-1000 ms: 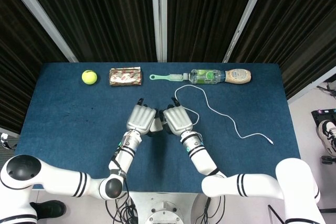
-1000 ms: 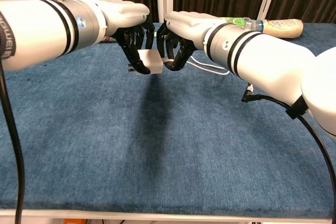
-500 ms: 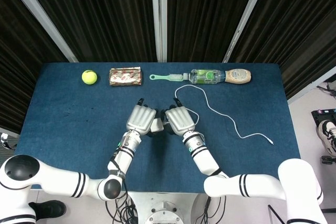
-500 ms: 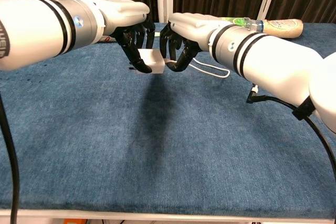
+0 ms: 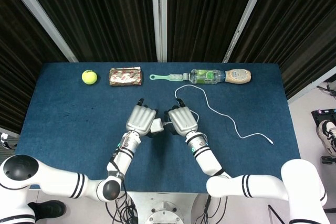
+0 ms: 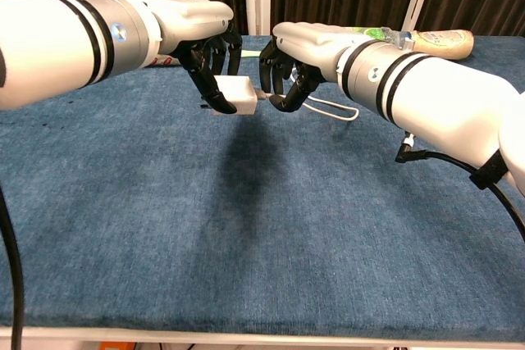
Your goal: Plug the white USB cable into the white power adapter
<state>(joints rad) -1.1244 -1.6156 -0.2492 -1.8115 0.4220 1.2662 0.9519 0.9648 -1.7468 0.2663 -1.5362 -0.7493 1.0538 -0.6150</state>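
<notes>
While the left robot hand (image 6: 212,67) grips the white power adapter (image 6: 236,94) above the middle of the blue worktop (image 5: 63,119), the right robot hand (image 6: 289,79) pinches the plug end of the white USB cable (image 5: 220,113) just beside the adapter's right face. Adapter and plug lie along a left-right line. Behind them, the cable trails rightward over the worktop, near a clear bottle (image 5: 220,76) lying on its side.

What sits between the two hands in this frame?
The white power adapter, held off the table by the left hand, with the USB cable plug in the right hand at its face. Chest view shows it best.
</notes>
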